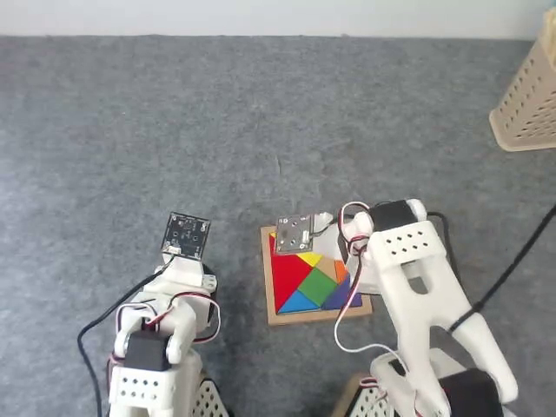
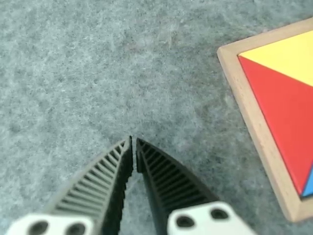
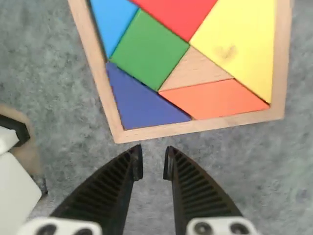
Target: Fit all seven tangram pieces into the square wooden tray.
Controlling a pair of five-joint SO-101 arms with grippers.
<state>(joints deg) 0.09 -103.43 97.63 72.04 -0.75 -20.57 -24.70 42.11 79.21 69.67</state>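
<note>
High view: the square tray point(image 1: 267, 278) sits on the grey desk point(image 1: 130, 130) in front of the right arm, with coloured pieces point(image 1: 288, 274) lying flush inside. Left wrist view: left tool point(image 2: 134, 147) closed on nothing, over bare desk beside the tray. Right wrist view: right tool point(image 3: 152, 156) slightly parted, empty, just off the tray's edge. Wood-coloured triangle point(image 3: 195, 68): piece or bare floor, cannot tell. Judged: pieces thin, stiff, light, smooth. Seated flush they offer no pinch, so grip the rim.
</note>
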